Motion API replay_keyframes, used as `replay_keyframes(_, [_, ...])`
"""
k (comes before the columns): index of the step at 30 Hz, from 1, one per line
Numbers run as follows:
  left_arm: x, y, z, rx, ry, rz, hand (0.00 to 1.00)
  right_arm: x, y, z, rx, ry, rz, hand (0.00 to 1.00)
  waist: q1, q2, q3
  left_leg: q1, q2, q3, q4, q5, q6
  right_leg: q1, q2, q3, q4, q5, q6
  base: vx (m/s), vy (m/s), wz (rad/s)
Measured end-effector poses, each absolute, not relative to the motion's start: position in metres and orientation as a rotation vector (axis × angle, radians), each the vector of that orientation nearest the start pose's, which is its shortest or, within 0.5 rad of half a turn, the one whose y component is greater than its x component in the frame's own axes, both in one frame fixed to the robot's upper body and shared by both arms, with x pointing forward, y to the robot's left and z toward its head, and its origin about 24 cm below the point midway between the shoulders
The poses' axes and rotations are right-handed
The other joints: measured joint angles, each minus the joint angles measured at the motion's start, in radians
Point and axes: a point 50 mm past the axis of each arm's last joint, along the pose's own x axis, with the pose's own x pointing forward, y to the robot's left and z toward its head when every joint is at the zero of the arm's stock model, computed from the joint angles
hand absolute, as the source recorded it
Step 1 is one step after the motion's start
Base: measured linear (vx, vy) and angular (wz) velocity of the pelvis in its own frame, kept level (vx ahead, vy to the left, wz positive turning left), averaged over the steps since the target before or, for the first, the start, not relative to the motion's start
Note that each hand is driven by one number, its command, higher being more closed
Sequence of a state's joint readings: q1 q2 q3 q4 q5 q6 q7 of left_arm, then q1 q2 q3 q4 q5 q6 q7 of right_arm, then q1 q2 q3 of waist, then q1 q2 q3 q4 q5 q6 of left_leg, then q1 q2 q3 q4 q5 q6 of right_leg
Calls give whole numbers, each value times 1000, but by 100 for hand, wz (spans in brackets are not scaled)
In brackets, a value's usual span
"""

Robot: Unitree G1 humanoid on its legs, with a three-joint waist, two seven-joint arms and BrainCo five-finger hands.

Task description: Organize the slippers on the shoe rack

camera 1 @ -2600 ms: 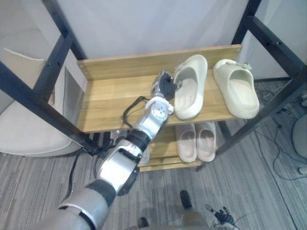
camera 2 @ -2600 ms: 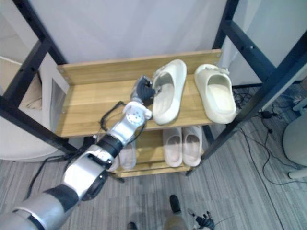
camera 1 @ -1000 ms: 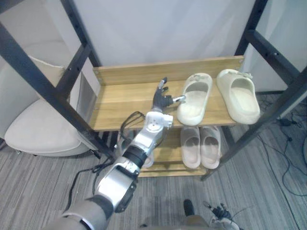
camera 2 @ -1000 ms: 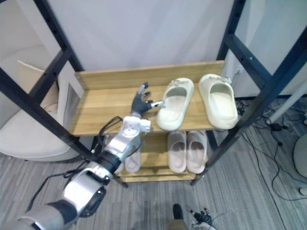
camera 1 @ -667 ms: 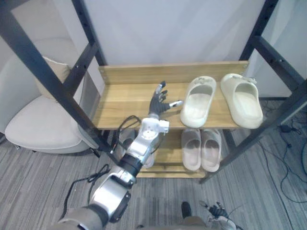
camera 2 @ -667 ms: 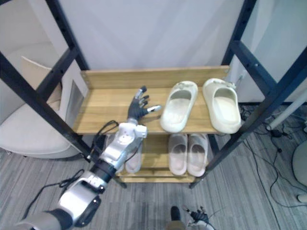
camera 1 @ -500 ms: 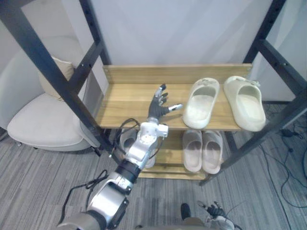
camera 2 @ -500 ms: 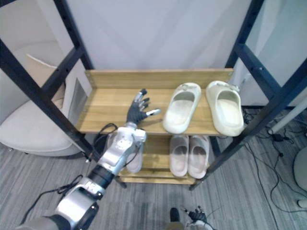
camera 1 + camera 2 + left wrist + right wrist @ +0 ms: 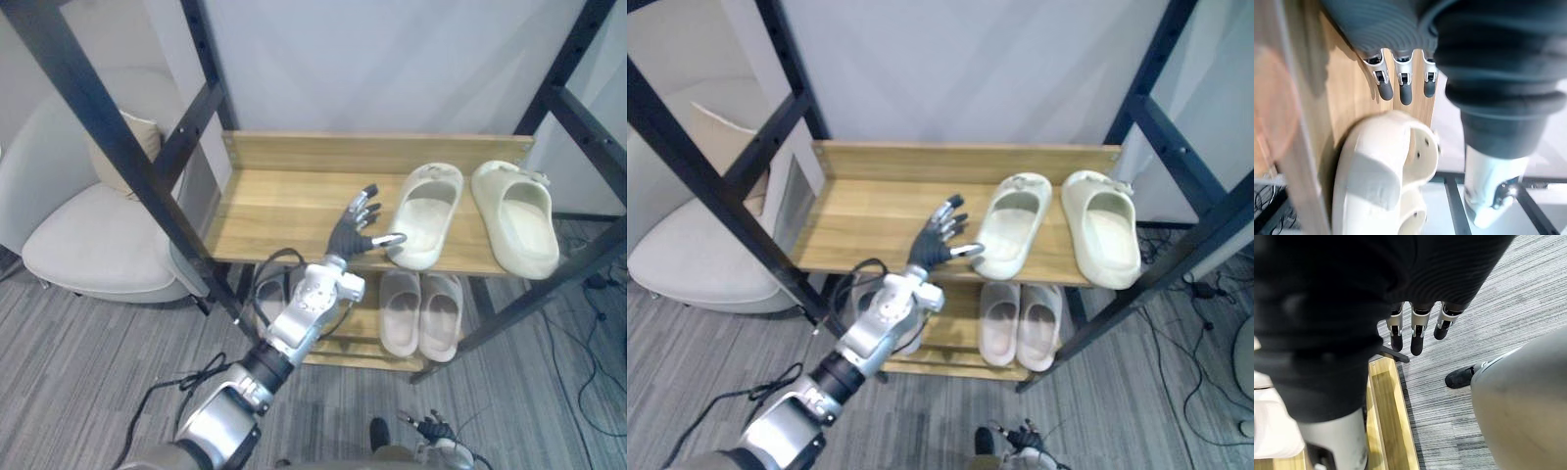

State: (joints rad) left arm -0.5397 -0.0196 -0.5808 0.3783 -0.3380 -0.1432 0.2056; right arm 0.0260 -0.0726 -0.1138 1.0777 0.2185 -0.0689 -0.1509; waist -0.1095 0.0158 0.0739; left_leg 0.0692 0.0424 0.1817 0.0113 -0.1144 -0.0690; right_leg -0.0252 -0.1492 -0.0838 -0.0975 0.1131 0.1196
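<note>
Grey striped carpet (image 9: 88, 372) spreads around and under the shoe rack (image 9: 284, 211), with open floor in front of it. The rack is a black metal frame with light wooden shelves. Its posts rise at the corners and slanting bars cross in front of its left and right sides. The upper shelf has a raised wooden lip along its rear edge, and its left half is bare wood from the lip to the front edge. A cream armchair (image 9: 88, 245) sits just left of the rack, close to the left posts.

On the right half of the upper shelf lie two cream slippers. The right slipper (image 9: 516, 215) lies close to the rack's right edge. The left slipper (image 9: 423, 215) lies beside it, angled slightly, with a narrow gap of wood between them. Their near ends reach the shelf's front edge. On the lower shelf, a paler pair (image 9: 421, 311) sits side by side beneath them, and another slipper (image 9: 867, 294) lies further left, partly hidden behind the arm.

The left hand (image 9: 353, 233) is over the middle of the upper shelf near its front edge. Its fingers are straight and spread, and its thumb points at the near end of the left slipper. Whether it touches, I cannot tell. The right hand (image 9: 1415, 340) hangs low by the rack's bottom board, its fingers straight and loose over the carpet, holding nothing.
</note>
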Motion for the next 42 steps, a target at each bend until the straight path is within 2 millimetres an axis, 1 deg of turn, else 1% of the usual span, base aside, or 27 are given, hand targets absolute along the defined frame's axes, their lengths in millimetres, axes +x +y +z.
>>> replay_keyframes(9, [300,-35,100,-90,-140,-566,0,115,-200,-156,103,1022,-414,0,-4,-8,2,0,-2,0,2,0,0,0,-2,2,0,0,-1,-4,-3,0])
replay_keyframes(14, [301,-50,102,-59,-138,-601,0,115,-202,-156,101,1022,-424,0,-17,-14,5,-1,-3,6,1,0,0,-4,-2,10,0,0,-1,-7,-8,-2])
replay_keyframes(21, [304,-50,103,-49,-142,-578,0,113,-208,-155,114,1019,-469,0,-17,-13,5,-5,-3,19,2,-8,-6,-12,-2,23,0,0,-1,-5,-5,-5])
replay_keyframes(24, [305,-49,105,-54,-148,-573,0,113,-209,-155,117,1017,-475,0,-16,-9,2,-6,-3,24,3,-12,-9,-15,-1,31,0,0,-1,-11,-16,-5])
replay_keyframes(28, [307,-42,110,-48,-170,-565,0,114,-210,-155,129,1012,-491,0,-16,-5,5,-6,-2,25,3,-10,-5,-17,0,32,0,0,-1,-2,-5,-1])
replay_keyframes(30, [307,-35,112,-41,-180,-563,0,116,-210,-154,129,1006,-489,0,-15,0,8,-6,-1,25,3,-9,-4,-17,2,31,0,-1,-1,0,0,0])
replay_keyframes(33, [300,-24,113,-64,-195,-560,0,117,-211,-154,128,1003,-484,0,-13,8,13,-5,1,23,3,-9,-4,-16,3,26,0,-1,-1,-1,-21,1])
replay_keyframes(35, [292,-16,115,-79,-216,-575,0,117,-209,-154,117,1005,-466,0,-9,9,13,-10,1,14,8,-7,-2,-13,0,16,8,-1,-1,-2,-22,14])
replay_keyframes(36, [286,-15,124,-99,-254,-591,0,115,-209,-154,111,1009,-460,0,0,9,13,-18,-2,4,11,-5,1,-15,-4,9,8,-1,0,-14,-13,28])
replay_keyframes(37, [278,-14,137,-127,-313,-617,0,115,-209,-154,112,1010,-457,0,6,9,12,-25,-6,-6,11,-1,7,-16,-10,4,8,-1,0,-20,-7,24])
replay_keyframes(38, [273,-13,142,-139,-341,-636,0,115,-208,-155,112,1013,-454,0,13,8,12,-26,-8,-9,12,0,8,-14,-11,3,8,0,0,-30,-6,20])
replay_keyframes(40, [258,-11,156,-171,-414,-694,0,115,-205,-155,106,1016,-427,0,36,8,11,-32,-13,-25,29,0,8,-6,-18,-5,8,-1,1,-40,-9,16])
replay_keyframes(41, [246,-12,162,-193,-450,-740,0,115,-204,-155,95,1019,-408,0,46,8,10,-36,-18,-41,36,0,8,-2,-24,-13,8,-3,4,-51,-17,22])
replay_keyframes(42, [239,-13,164,-215,-464,-770,0,115,-204,-155,94,1020,-403,0,53,9,10,-37,-19,-51,37,1,10,3,-26,-18,8,-4,5,-54,-21,27])
